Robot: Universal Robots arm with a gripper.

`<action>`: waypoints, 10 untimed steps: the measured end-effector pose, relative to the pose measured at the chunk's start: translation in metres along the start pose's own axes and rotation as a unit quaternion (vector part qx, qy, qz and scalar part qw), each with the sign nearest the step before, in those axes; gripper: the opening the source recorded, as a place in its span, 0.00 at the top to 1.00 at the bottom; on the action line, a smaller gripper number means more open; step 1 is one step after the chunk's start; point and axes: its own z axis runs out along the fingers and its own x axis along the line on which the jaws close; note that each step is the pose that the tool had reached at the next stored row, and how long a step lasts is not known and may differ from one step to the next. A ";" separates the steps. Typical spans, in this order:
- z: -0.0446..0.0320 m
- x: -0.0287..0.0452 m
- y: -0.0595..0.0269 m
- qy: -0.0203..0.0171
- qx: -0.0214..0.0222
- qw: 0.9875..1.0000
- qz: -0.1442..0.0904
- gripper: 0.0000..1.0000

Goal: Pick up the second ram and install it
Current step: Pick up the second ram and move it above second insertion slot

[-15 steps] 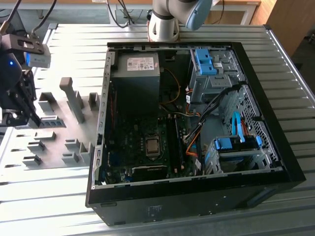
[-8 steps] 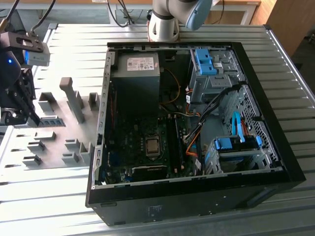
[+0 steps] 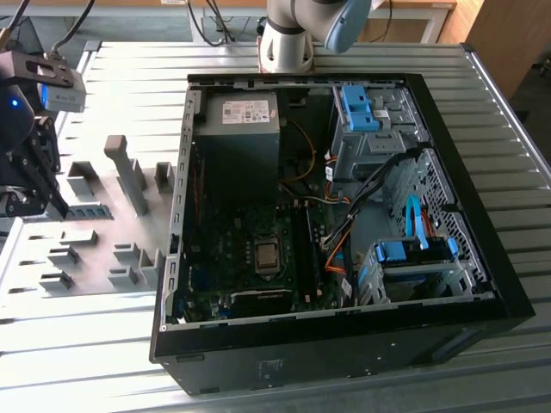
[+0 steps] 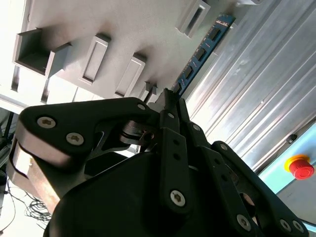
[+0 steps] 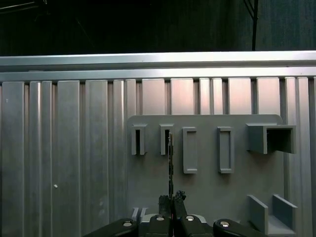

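Note:
The second ram (image 4: 202,49) is a thin blue stick with black chips, running out from my fingertips along the edge of the grey fixture plate (image 4: 108,29). In the first wrist view the ram (image 5: 170,158) shows edge-on as a thin line. My gripper (image 4: 168,96) is shut on its near end, and the fingertips (image 5: 165,200) press in from both sides. In the exterior view my gripper (image 3: 60,209) is at the far left, with the ram (image 3: 90,212) low over the fixture plate (image 3: 95,258). Whether the stick is lifted off the plate I cannot tell.
The open black computer case (image 3: 344,335) lies at the centre, with the green motherboard (image 3: 215,284) and its long black slots (image 3: 301,237) inside. Grey fixture blocks (image 3: 129,172) rise from the plate. A red stop button (image 4: 301,167) sits beyond the ribbed metal table (image 3: 86,335).

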 end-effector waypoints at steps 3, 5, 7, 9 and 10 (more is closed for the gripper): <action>-0.0015 0.0000 0.0000 0.000 0.000 1.000 0.000 0.86; -0.0024 0.0000 0.0000 0.000 0.000 1.000 0.000 0.86; -0.0036 0.0000 0.0000 0.000 0.000 1.000 0.000 0.86; -0.0048 0.0000 0.0000 0.000 0.000 1.000 0.000 0.86; -0.0054 0.0001 0.0000 0.000 0.000 1.000 0.000 0.86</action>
